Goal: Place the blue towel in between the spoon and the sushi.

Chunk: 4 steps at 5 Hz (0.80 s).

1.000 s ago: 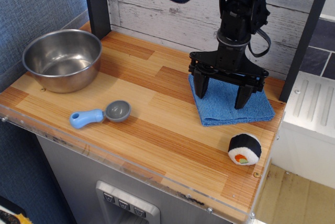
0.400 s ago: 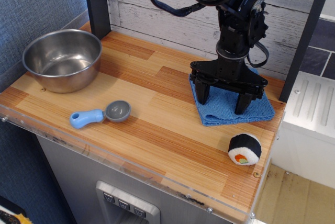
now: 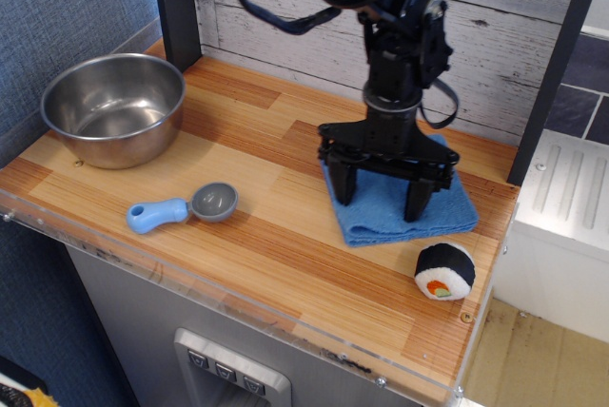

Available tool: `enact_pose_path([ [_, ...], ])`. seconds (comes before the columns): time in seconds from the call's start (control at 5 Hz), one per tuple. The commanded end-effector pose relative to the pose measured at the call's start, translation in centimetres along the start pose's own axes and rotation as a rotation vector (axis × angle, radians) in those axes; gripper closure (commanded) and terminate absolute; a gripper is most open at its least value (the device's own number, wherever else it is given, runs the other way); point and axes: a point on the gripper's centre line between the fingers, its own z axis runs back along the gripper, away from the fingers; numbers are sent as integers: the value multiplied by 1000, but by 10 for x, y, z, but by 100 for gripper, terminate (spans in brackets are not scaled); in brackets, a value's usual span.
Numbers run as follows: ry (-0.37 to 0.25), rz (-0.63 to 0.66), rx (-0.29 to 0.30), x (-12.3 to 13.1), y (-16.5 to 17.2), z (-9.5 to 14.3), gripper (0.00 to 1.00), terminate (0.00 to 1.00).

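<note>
The blue towel (image 3: pixel 445 205) lies flat on the wooden counter at the right, just behind the sushi (image 3: pixel 445 271), a black plush roll with a white face and an orange and green centre. The spoon (image 3: pixel 184 208), with a light-blue handle and a grey scoop, lies at the front left. My gripper (image 3: pixel 379 205) points straight down over the towel with its jaws spread wide. Both fingertips (image 3: pixel 343 193) rest on the cloth, which is bunched slightly at its front edge.
A large steel bowl (image 3: pixel 112 107) stands at the back left. The counter (image 3: pixel 276 255) has a clear plastic front lip. A dark post (image 3: pixel 176 8) stands at the back left and a white plank wall runs behind.
My gripper has moved left, and the towel has slid left with it under the fingertips, toward the counter's middle. The spoon, sushi and bowl have not moved.
</note>
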Motion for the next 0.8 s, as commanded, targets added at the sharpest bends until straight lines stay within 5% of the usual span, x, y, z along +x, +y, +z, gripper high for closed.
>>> enact_pose_path([
  [0.0, -35, 82, 39, -18, 21, 14, 0, 0],
  [0.6, -38, 121, 42, -53, 17, 13, 0, 0],
])
